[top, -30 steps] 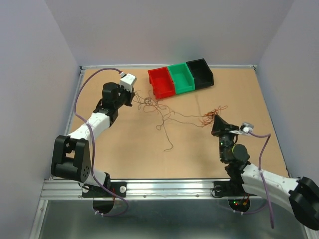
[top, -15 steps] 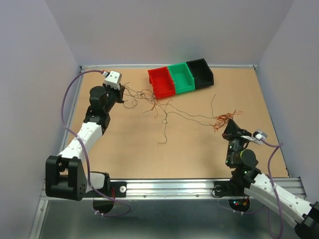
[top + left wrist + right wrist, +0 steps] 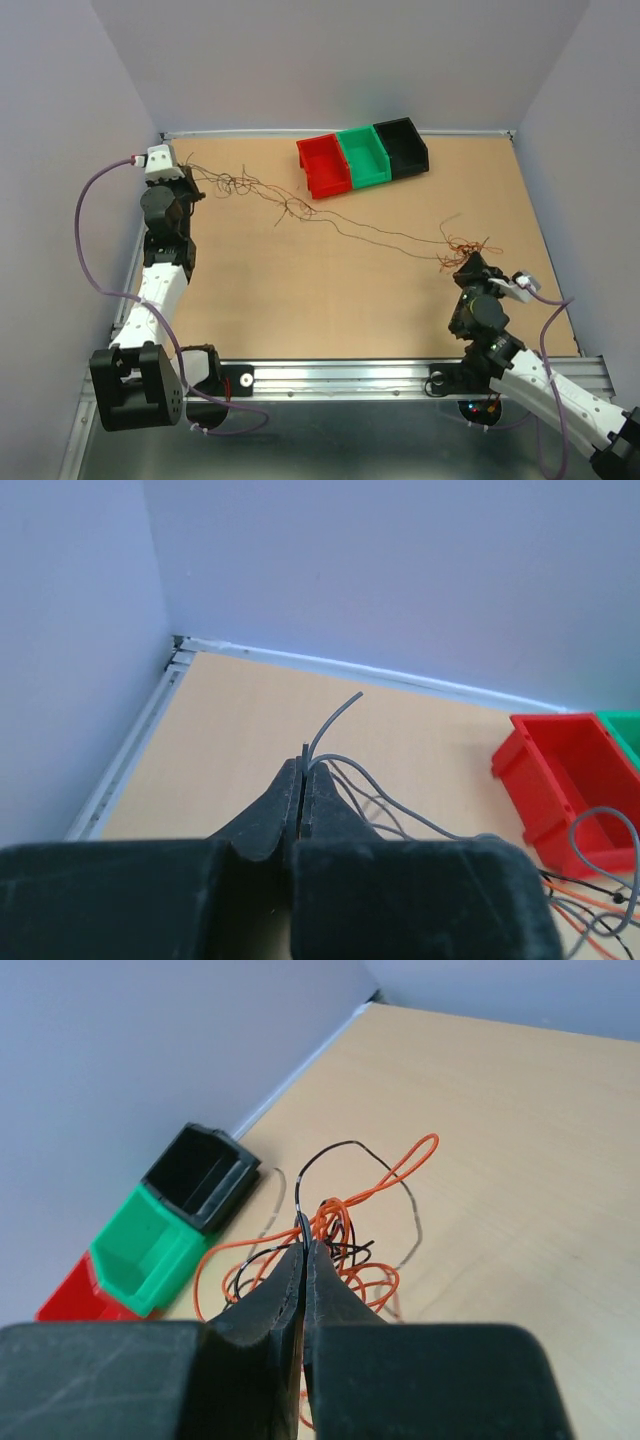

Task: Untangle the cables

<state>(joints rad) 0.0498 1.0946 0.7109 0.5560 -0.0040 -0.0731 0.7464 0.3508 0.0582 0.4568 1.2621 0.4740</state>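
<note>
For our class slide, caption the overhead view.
Left hand and right hand, the left shut on a grey cable and the right on thin curly orange-red and dark cables, hold them stretched across the brown table.

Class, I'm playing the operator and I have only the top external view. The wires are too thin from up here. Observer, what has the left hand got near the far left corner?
Observer: In the left wrist view, the left hand is shut on one grey cable. Its free end curves up past the tips.
Operator: And the right hand?
Observer: In the right wrist view, the right hand is shut on a dark cable that arches above the tips.
Operator: Is any orange held too?
Observer: Orange loops bunch right at the tips. I cannot tell whether they are pinched.
</note>
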